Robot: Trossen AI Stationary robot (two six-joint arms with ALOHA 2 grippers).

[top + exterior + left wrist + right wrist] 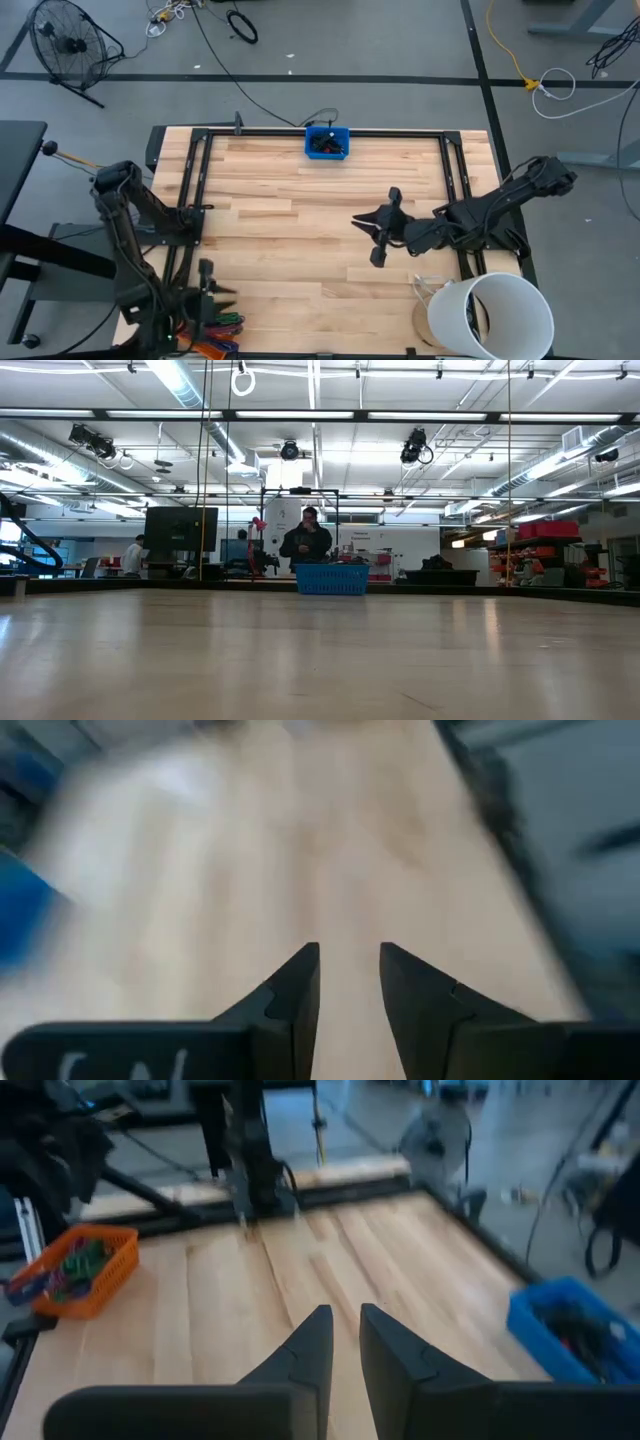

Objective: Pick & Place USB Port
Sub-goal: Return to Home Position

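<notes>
Hovering short of blue bin (308, 146), R gripper (345, 1315) empty, slightly apart; L gripper (348, 952) farther off, same. Cables (326, 146) prob light, floppy; grab by plug.

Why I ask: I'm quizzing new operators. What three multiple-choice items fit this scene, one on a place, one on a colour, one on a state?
1. Where on the table is the blue bin? A) middle of the high view's top edge B) a corner C) dead centre
2. What colour is the second bin, by the left arm? A) green B) orange C) white
3. What does the right pincer hold? A) a cable B) a bin C) nothing
Answers: 1 A, it sits mid-edge in the high view; 2 B, its orange mesh shows in the right wrist view; 3 C, its fingers are apart with only the table between them.
</notes>
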